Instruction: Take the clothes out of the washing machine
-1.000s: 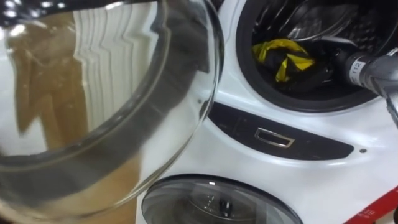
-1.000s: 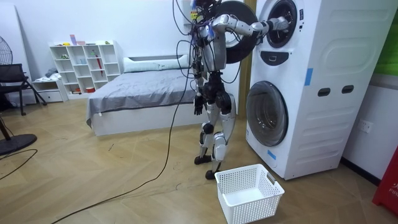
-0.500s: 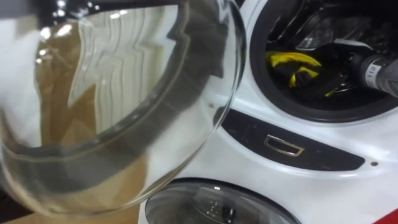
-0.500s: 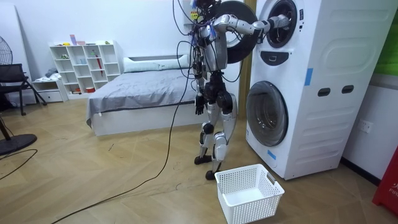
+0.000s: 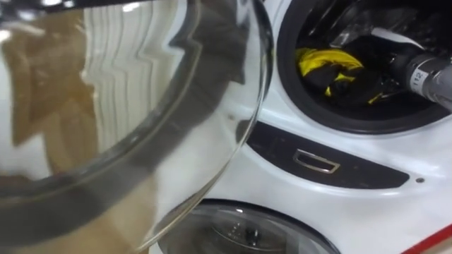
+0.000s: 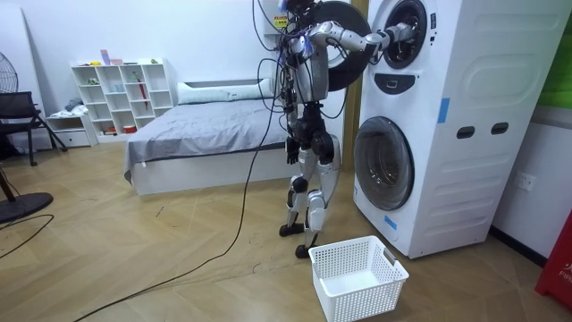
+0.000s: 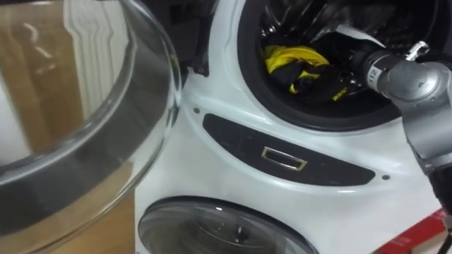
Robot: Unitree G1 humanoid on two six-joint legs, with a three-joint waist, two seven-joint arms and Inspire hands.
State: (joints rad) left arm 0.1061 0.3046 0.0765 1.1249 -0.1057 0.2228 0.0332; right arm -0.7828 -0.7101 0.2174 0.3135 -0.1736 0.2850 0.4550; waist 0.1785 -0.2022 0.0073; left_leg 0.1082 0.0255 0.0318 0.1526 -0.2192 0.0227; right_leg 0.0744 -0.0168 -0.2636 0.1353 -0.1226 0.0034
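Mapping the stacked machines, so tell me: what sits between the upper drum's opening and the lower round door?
A dark curved panel holding a small silver-rimmed handle; both eye views show it.

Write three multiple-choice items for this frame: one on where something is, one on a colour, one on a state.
1. The yellow-and-black garment lies: A in the basket; B in the upper drum; C over the upper door.
2. The basket is: A white; B blue; C red.
3. The upper door is: A shut; B taken off; C open.
Key: B, it shows inside the drum opening; A, its mesh walls are white; C, its glass stands swung out from the machine front.
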